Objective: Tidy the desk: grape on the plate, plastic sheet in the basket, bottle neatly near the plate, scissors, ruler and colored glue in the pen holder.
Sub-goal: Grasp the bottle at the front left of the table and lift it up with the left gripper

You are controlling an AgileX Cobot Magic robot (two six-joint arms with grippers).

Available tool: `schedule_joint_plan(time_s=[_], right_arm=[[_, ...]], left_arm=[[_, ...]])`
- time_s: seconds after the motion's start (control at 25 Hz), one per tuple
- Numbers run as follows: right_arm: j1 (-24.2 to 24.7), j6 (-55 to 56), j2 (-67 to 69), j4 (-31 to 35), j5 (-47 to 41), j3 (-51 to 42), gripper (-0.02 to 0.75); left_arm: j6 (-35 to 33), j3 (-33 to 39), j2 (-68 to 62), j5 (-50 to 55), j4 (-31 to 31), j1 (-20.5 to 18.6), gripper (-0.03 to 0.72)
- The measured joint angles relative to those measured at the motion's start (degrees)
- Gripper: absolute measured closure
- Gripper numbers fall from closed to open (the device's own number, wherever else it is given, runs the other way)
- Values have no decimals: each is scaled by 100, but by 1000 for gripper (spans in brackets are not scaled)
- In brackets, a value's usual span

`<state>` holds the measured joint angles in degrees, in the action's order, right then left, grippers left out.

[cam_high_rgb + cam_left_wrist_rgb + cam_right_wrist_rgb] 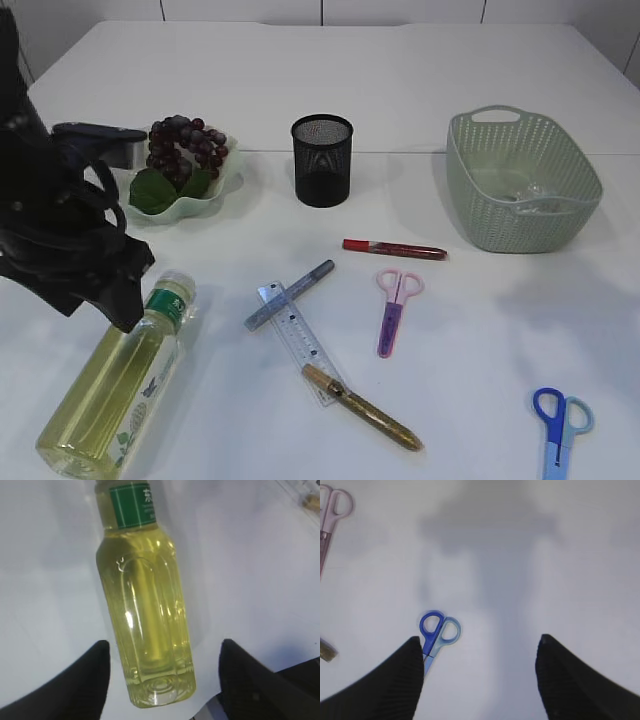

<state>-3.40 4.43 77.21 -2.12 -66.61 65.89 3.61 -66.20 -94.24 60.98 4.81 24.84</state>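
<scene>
A bottle [120, 390] of yellow liquid with a green label lies on its side at the front left. In the left wrist view my left gripper [165, 644] hangs open over the bottle [145, 605], one finger on each side of its base with a gap at both. Grapes [185, 150] lie on the pale green plate [215, 195]. A clear ruler [298, 340], pink scissors [393, 310], blue scissors [558, 425] and red [395, 249], grey [290, 295] and gold [362, 408] glue sticks lie loose. My right gripper [479, 639] is open and empty, with the blue scissors [437, 632] by its left finger.
The black mesh pen holder [322, 160] stands at the back middle. The green basket [520, 180] sits back right with something clear and crumpled [530, 195] inside. My left arm [60, 250] covers the table's left side. The right arm is outside the exterior view.
</scene>
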Motion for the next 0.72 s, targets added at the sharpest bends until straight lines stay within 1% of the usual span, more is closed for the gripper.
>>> schedule_joint_plan(time_s=[0.16,0.24,0.72], right_arm=[[0,0,-13,0,0,-14,194],[0,0,-13,0,14,-14,194],[0,-93,-13,0,48,-14,194]], left_arm=[[455,0,-291,10,-24,0,99],[517,0,-389,89,-39,0,81],[645,0,-1023,116,-94,0,73]])
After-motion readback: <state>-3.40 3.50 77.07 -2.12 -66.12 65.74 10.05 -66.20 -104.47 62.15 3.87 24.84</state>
